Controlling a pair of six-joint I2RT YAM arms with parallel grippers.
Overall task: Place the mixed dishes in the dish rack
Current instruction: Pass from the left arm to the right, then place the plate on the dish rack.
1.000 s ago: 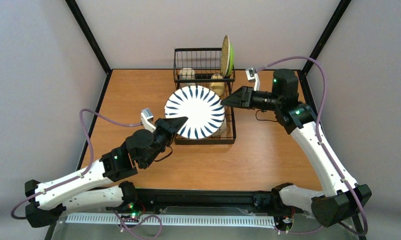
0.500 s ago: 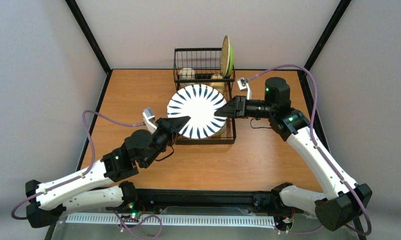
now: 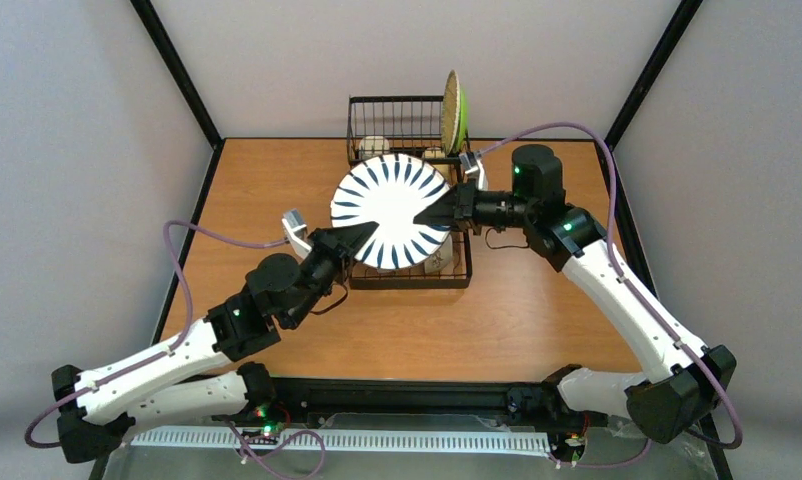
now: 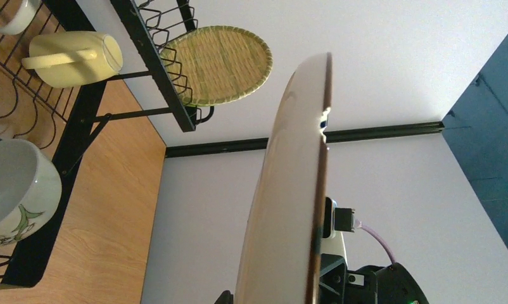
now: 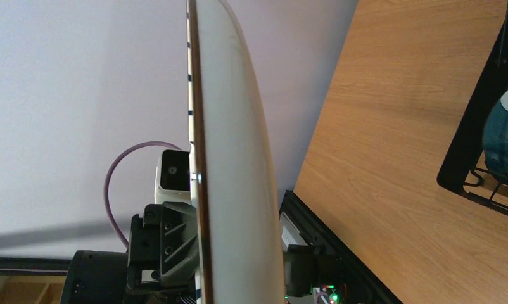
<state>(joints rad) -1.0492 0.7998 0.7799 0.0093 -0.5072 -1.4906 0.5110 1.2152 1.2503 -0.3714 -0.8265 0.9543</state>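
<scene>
The dish rack (image 3: 409, 283) is the big thing here, black wire, with a low tray toward me and a taller basket behind. Above the tray, well off the table, hangs the white plate (image 3: 387, 190), dark stripes fanning over its face, tilted up between the two arms.

I'd call it glazed ceramic: rigid, fairly heavy for a thin-edge grip, slick, and quick to chip on wire. The rim is the only sensible hold, and taking it at opposite sides keeps the plate from swinging.

The left gripper (image 3: 365, 235) is pinching the near-left rim. The right gripper (image 3: 432, 212) reaches in over the right rim, and from its wrist the plate runs edge-on down the middle. Whether its fingers have clamped down, I cannot tell.

The room is a plain booth of pale walls with black posts running up the corners. The table (image 3: 267, 190) is smooth orange-brown wood, hard and flat.

Room in the rack is tight. The lime-green plate (image 3: 462, 115) stands upright at the basket's right end, with a woven-looking back. A white bowl with a small motif (image 4: 14, 190) and a teal-and-white bowl (image 5: 505, 136) sit in the tray. A cream-yellow mug (image 4: 74, 57) stands upside down further back.
</scene>
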